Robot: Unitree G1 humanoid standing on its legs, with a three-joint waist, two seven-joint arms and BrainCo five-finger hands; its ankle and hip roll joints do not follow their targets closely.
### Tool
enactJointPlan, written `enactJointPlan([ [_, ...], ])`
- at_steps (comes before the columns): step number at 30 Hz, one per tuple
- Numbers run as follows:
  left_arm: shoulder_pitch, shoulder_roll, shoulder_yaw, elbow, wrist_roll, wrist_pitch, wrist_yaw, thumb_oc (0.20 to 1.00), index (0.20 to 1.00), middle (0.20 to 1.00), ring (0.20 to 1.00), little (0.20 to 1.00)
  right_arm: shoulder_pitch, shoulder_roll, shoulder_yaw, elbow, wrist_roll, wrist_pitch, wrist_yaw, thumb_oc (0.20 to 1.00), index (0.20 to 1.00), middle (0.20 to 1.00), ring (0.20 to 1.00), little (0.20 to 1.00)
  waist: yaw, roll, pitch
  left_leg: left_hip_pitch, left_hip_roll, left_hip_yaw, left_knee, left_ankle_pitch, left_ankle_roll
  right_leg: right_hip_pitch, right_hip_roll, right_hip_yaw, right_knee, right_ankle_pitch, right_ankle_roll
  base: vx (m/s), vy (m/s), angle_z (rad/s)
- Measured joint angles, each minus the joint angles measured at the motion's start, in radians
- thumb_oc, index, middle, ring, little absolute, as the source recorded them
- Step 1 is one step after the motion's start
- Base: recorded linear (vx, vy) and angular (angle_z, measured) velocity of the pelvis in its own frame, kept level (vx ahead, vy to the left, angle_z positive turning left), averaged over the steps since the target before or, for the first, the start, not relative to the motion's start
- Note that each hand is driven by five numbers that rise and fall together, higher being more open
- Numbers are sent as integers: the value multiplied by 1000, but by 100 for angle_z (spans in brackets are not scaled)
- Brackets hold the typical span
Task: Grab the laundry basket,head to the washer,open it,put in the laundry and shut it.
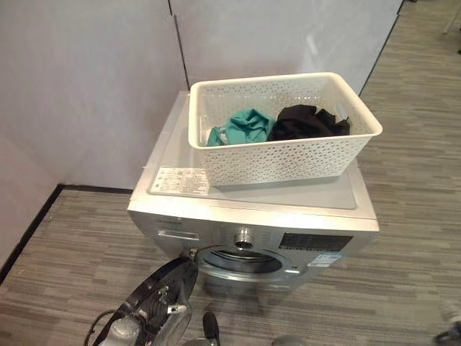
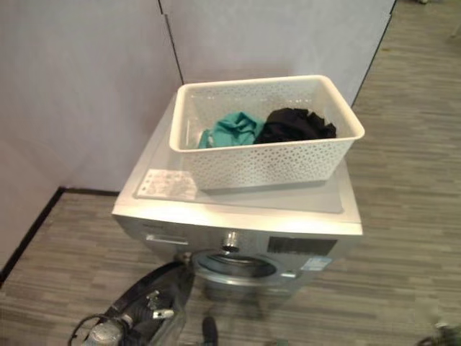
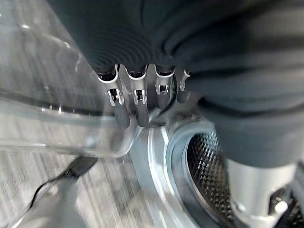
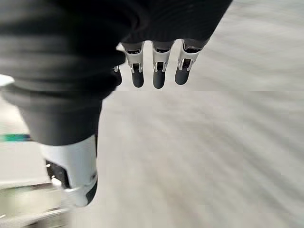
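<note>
A white perforated laundry basket [image 1: 288,155] stands on top of the silver front-loading washer [image 1: 252,202]. A teal garment [image 1: 248,126] and a black garment [image 1: 306,122] lie in it. The washer's round door [image 1: 164,288] is swung open to the left, and the drum opening [image 1: 241,261] shows. My left hand [image 3: 137,102] is low at the door, its straight fingers resting against the door's clear rim [image 3: 71,123], with the drum [image 3: 209,171] just past it. My right hand [image 4: 159,71] hangs open over the floor and holds nothing.
Grey partition walls [image 1: 86,86] stand behind and to the left of the washer. Wood-pattern floor [image 1: 410,216] spreads around it, with room to the right. A white label [image 1: 180,180] lies on the washer's lid.
</note>
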Motion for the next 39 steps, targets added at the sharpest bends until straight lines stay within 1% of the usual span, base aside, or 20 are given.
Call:
enactJointPlan([
  [1,-14,-9,6,5,-1,1,9,1000,1000,1000,1000,1000,-6,-75,-18,-102,-8,2,-9,1000,1000,1000,1000,1000,-6,-7,26,-66,18,12,382,-113,59,-24,-17,8,109,-18,11,54,-64,10],
  [2,2,-37,6,5,-1,4,10,1000,1000,1000,1000,1000,-2,-151,-19,-171,-11,-25,-8,1000,1000,1000,1000,1000,4,54,16,-58,57,-51,368,-214,13,-43,23,6,162,-17,12,58,-48,-17],
  [3,-5,-41,10,12,-1,3,9,1000,1000,1000,1000,1000,0,-165,-39,-213,-27,-44,-9,1000,1000,1000,1000,1000,12,57,19,-58,46,-78,363,-250,1,-79,13,26,208,-26,38,101,-91,3],
  [6,-12,-25,30,-1,-1,8,19,1000,1000,1000,1000,1000,-28,-182,-54,-367,-61,-49,-36,1000,1000,1000,1000,1000,10,23,20,-58,31,-103,247,-216,33,-103,-24,63,-30,-29,62,137,-113,21],
  [7,-14,-25,27,6,-1,19,18,1000,1000,1000,1000,1000,-79,-235,-32,-437,-94,-55,-27,1000,1000,1000,1000,1000,12,26,39,-45,31,-128,193,-136,51,-72,-41,95,-240,29,79,98,-73,-4],
  [9,-11,-22,24,10,-2,21,19,1000,1000,1000,1000,1000,-169,-258,3,-475,-118,-59,-29,1000,1000,1000,1000,1000,19,5,48,-8,23,-149,167,-108,32,-21,-79,134,-385,95,93,98,-119,5],
  [13,-7,-25,10,8,-8,18,20,1000,1000,1000,1000,1000,-243,-331,158,-559,-169,-47,-7,1000,1000,1000,1000,1000,48,-47,58,25,25,-178,137,-105,26,2,-121,127,-486,170,101,123,-173,26],
  [16,-9,-19,-31,15,-30,18,18,1000,1000,1000,1000,1000,-263,-419,242,-547,-207,-7,37,1000,1000,1000,1000,1000,56,-107,38,27,29,-199,84,-84,-40,40,-103,125,-539,182,110,146,-183,63],
  [17,-16,-41,-34,37,-38,17,18,1000,1000,1000,1000,1000,-273,-424,246,-523,-215,0,45,1000,1000,1000,1000,1000,55,-98,39,42,52,-227,40,-74,-53,48,-74,106,-527,213,109,180,-261,107],
  [19,-10,-93,-59,77,-46,18,21,1000,1000,1000,1000,1000,-281,-504,325,-489,-225,55,82,1000,1000,1000,1000,1000,40,-54,21,74,118,-274,-24,-56,-72,74,8,136,-506,193,68,104,-179,86],
  [22,4,-130,-65,94,-47,16,17,1000,1000,1000,1000,1000,-338,-565,382,-525,-224,54,139,1000,1000,1000,1000,1000,49,-39,15,82,155,-273,18,-36,-95,79,57,88,-508,192,24,27,-119,33],
  [23,0,-134,-66,95,-47,15,17,1000,1000,1000,1000,1000,-333,-585,372,-529,-224,53,148,1000,1000,1000,1000,1000,27,-27,11,77,167,-250,-2,-15,-113,90,65,53,-511,198,17,-24,-137,69],
  [24,-6,-134,-72,97,-47,15,17,1000,1000,1000,1000,1000,-318,-605,365,-530,-224,54,149,1000,1000,1000,1000,1000,11,-28,12,72,172,-236,-12,-1,-130,100,66,23,-516,196,14,-22,-117,106],
  [25,-44,-133,-79,105,-44,15,17,1000,1000,1000,1000,1000,-300,-656,361,-540,-226,55,153,1000,1000,1000,1000,1000,-5,-39,12,35,161,-140,5,41,-161,111,49,-33,-533,196,14,14,-92,109],
  [26,-64,-131,-91,120,-44,14,17,1000,1000,1000,1000,1000,-296,-687,355,-555,-226,55,158,1000,1000,1000,1000,1000,-31,-49,10,5,159,-33,27,54,-143,113,32,-59,-544,201,14,72,-37,91],
  [27,-82,-127,-93,118,-44,11,17,1000,1000,1000,1000,1000,-365,-709,374,-562,-227,51,172,1000,1000,1000,1000,1000,-29,-45,8,10,166,37,16,38,-98,112,37,-59,-548,198,10,54,-47,39],
  [28,-79,-123,-93,118,-44,11,17,1000,1000,1000,1000,1000,-438,-704,401,-566,-227,45,171,1000,1000,1000,1000,1000,-17,-42,7,30,170,62,1,25,-96,120,45,-50,-549,197,11,25,-36,-1],
  [35,-51,-107,-86,126,-37,9,15,1000,1000,1000,1000,1000,-611,-825,488,-640,-273,35,199,1000,1000,1000,1000,1000,-4,-30,-25,98,137,66,-107,54,-108,141,25,-51,-551,180,24,9,-3,1],
  [37,-41,-105,-81,127,-36,8,9,1000,1000,1000,1000,1000,-667,-875,551,-639,-288,35,217,1000,1000,1000,1000,1000,2,-30,-30,105,135,65,-122,67,-112,139,25,-51,-551,180,25,-8,7,-2],
  [39,-42,-105,-80,151,-35,9,6,1000,1000,1000,1000,1000,-799,-913,733,-595,-310,49,263,1000,1000,1000,1000,1000,9,-35,-34,117,134,67,-140,76,-111,141,26,-50,-551,179,25,0,0,0],
])
